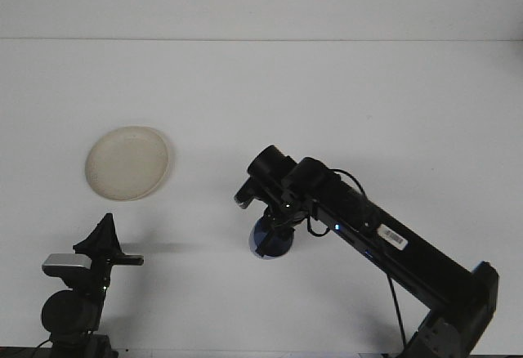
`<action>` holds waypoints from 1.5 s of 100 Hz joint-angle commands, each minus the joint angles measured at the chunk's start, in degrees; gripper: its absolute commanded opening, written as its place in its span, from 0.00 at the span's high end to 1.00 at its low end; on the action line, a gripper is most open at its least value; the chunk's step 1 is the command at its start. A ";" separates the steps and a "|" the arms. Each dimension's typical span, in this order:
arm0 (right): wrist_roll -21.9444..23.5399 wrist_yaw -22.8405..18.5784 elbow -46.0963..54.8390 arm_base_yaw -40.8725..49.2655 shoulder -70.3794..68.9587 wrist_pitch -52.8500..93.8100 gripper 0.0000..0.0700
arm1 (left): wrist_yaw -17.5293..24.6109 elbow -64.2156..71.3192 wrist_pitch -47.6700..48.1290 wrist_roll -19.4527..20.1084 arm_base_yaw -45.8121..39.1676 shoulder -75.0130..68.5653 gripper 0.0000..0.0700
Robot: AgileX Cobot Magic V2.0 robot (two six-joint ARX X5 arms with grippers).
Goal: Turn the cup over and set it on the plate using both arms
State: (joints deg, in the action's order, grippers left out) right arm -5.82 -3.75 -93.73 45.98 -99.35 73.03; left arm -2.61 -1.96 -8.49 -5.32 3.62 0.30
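The cream plate [128, 162] lies flat on the white table at the left. A blue cup [274, 245] is near the table's middle, low over the surface, with its opening facing roughly upward and toward me. My right gripper [273, 225] reaches down from above and is shut on the cup's rim; the arm partly hides the cup's top. Whether the cup touches the table I cannot tell. My left gripper [105, 225] rests at the lower left, below the plate, fingers together and holding nothing.
The right arm [384, 239] stretches diagonally from the lower right corner to the centre. The table's far edge [261, 40] meets a pale wall.
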 commanded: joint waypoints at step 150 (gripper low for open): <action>-1.40 -3.82 6.16 -13.27 29.73 -22.64 0.55 | 8.98 -11.52 9.99 -27.04 0.11 2.16 0.98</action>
State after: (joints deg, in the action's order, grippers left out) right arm -7.27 -7.40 -92.95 33.69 -73.36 53.84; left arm 5.96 -10.59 -1.13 -34.00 3.64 1.32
